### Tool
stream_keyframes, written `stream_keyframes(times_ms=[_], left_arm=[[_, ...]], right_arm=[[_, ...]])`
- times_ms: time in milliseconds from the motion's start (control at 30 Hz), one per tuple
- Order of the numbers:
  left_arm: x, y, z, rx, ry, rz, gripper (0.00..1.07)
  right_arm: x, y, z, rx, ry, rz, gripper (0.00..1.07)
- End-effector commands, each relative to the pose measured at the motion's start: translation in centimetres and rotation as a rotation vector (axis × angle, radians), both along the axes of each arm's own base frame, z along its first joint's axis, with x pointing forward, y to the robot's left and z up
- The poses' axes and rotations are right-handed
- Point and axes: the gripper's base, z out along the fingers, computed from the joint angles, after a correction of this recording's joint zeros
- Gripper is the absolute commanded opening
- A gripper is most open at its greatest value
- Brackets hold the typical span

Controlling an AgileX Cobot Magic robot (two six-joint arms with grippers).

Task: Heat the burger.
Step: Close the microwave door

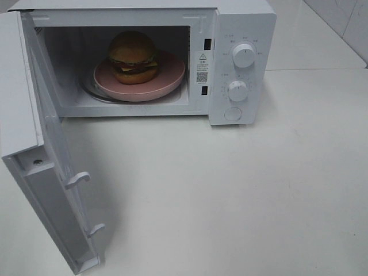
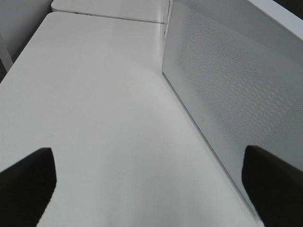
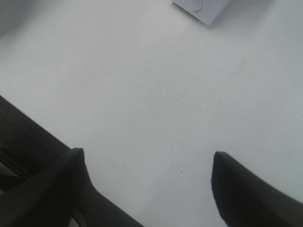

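Golden-brown bun on one burger (image 1: 133, 56), cheese and dark patty, one pink plate (image 1: 168, 81), one open microwave (image 1: 244, 20), two knobs (image 1: 244, 56), my left tool (image 2: 147, 151) and right tool (image 3: 147, 153) spread, empty

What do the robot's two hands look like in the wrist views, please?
Only two matte black fingers show on each. The left hand has blunt, rounded tips; the right hand has angular tips, one finely ribbed. No cables or markings are visible; the high view shows neither arm.
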Motion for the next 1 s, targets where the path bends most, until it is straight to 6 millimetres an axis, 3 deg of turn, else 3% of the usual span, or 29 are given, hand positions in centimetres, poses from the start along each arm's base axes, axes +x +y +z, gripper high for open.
stream_keyframes(times_ms=[33, 333, 633, 1000], left_arm=[[-0.2, -0.1, 0.0, -0.006, -0.022, 0.001, 1.0], [-0.2, -0.1, 0.0, -0.006, -0.022, 0.001, 1.0], [-0.2, -0.1, 0.0, -0.006, -0.022, 0.001, 1.0], [-0.2, -0.1, 0.0, -0.006, -0.022, 0.001, 1.0]], right_arm=[[-0.7, -1.5, -1.0, 0.002, 0.001, -0.09, 0.71], [-3.4, -4.5, -3.2, 0.049, -0.108, -0.278, 0.71], [-6.6, -5.5, -5.6, 0.156, -0.248, -0.421, 0.71], [-9.7, -5.8, -5.4, 0.241, -0.439, -0.47, 0.71]])
